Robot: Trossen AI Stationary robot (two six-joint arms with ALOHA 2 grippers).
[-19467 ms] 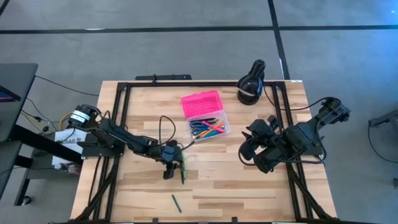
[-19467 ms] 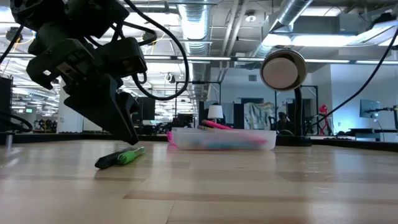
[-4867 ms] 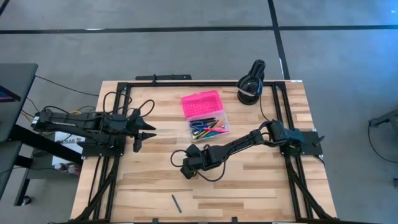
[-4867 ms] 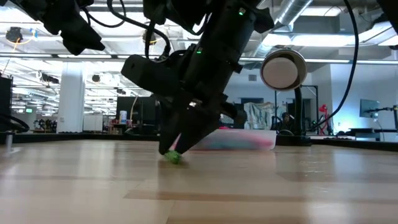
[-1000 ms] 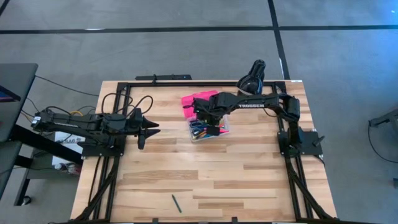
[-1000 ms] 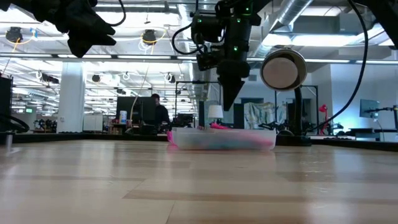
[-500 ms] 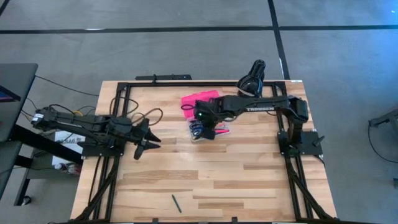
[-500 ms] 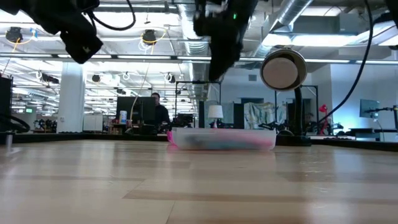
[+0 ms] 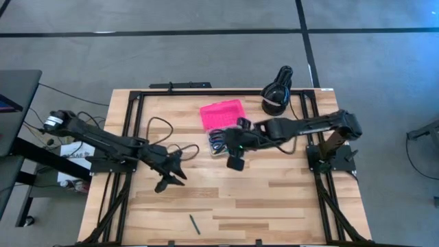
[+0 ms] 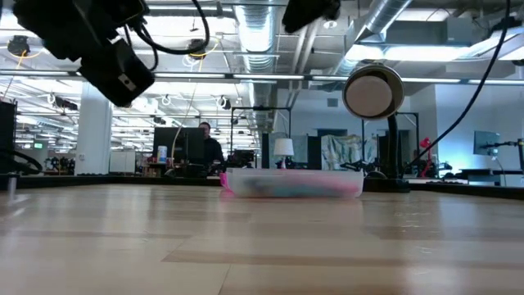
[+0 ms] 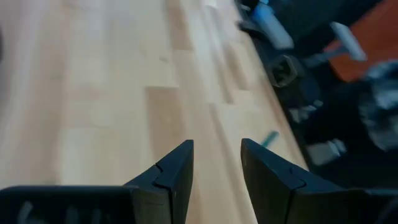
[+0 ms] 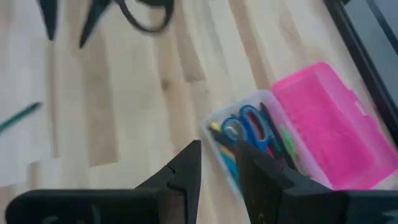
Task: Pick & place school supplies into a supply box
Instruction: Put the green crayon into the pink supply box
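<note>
- From above, one dark pencil lay alone near the table's front edge. It looked light, stiff and thin, best pinched mid-shaft. The left gripper hovered empty, jaws apart, towards the table's middle.
- At table height, the supply box sat towards the back edge, clear base under pink.
- On the left wrist, both fingers stood parted, holding nothing.
- On the right wrist, the right gripper hung empty, slightly open, beside the box's blue-handled scissors.

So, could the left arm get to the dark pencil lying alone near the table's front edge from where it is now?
Probably yes. The left pincer is open, holds nothing, and hangs above bare wood. The dark pencil lies alone nearer the front edge with nothing between them. The right pincer is off by the supply box.
</note>
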